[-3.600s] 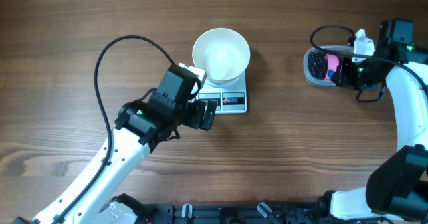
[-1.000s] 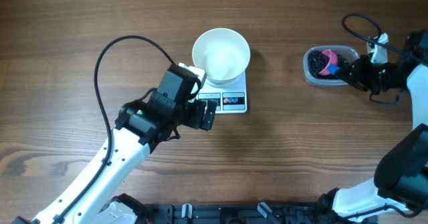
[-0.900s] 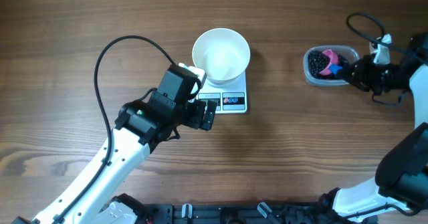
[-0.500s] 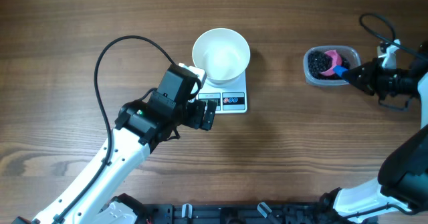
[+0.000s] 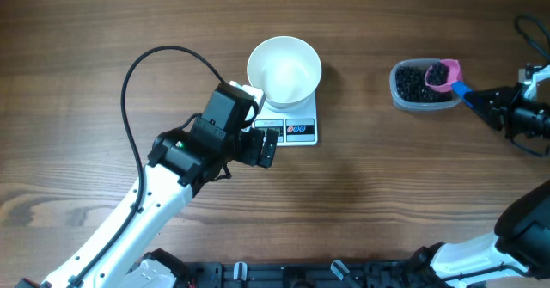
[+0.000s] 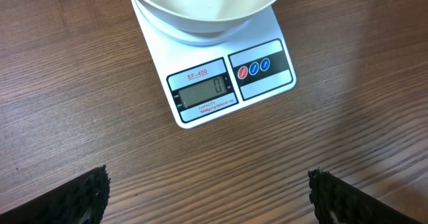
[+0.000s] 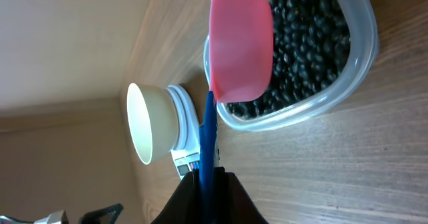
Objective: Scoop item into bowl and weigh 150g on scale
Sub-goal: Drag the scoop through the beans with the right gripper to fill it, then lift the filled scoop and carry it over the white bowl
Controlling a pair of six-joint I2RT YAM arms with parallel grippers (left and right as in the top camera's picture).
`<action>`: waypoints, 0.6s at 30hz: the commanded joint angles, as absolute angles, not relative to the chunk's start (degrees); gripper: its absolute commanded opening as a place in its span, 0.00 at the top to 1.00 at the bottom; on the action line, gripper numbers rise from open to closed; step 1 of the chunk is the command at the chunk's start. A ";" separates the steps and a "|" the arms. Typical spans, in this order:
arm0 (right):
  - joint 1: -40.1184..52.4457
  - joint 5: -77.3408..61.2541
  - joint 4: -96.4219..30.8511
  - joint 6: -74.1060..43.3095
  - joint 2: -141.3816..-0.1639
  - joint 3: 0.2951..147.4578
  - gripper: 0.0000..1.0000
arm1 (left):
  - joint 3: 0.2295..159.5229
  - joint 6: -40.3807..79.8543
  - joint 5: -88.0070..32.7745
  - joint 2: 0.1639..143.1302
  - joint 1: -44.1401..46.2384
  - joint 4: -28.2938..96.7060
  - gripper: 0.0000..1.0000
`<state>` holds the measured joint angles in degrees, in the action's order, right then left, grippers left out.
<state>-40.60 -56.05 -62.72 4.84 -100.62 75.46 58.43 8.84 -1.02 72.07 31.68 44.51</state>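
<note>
The white bowl (image 5: 284, 70) stands empty on the white scale (image 5: 294, 131), whose display (image 6: 204, 92) reads 0. The item, small black beads (image 5: 416, 83), fills a clear plastic tub (image 5: 402, 102) at the right. My right gripper (image 5: 479, 97) is shut on the blue handle (image 7: 207, 140) of a pink scoop (image 5: 443, 73). The scoop hangs over the tub's right end with dark beads in its cup. My left gripper (image 5: 268, 147) stands open just in front of the scale, nothing between its fingertips (image 6: 87, 192). In the right wrist view the bowl (image 7: 148, 122) and scale (image 7: 188, 158) sit far off.
A black cable (image 5: 150, 73) loops over the table to the left of the bowl. Bare wooden tabletop (image 5: 361, 176) lies between the scale and the tub. The tub (image 7: 348, 70) sits near the right arm, close to the table's right side.
My right gripper has drawn back to the right, taking the scoop from the tub's middle to its right end, cup now turned up with beads. The left arm has not moved.
</note>
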 commanded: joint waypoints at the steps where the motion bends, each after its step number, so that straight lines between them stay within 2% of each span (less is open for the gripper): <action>1: -40.84 -60.47 -64.16 7.70 -101.69 75.24 0.96 | 57.63 8.12 -1.50 72.18 31.22 44.36 0.00; 5: -40.84 -63.02 -64.88 8.05 -101.69 75.24 0.96 | 57.63 8.12 -1.50 72.18 31.22 44.38 0.00; 18: -38.70 -84.36 -67.88 8.99 -101.69 75.24 0.96 | 57.63 8.12 -1.50 72.18 31.22 44.36 0.00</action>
<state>-40.42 -76.53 -67.31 7.77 -100.73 75.46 58.43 8.84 -1.02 72.07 31.68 44.51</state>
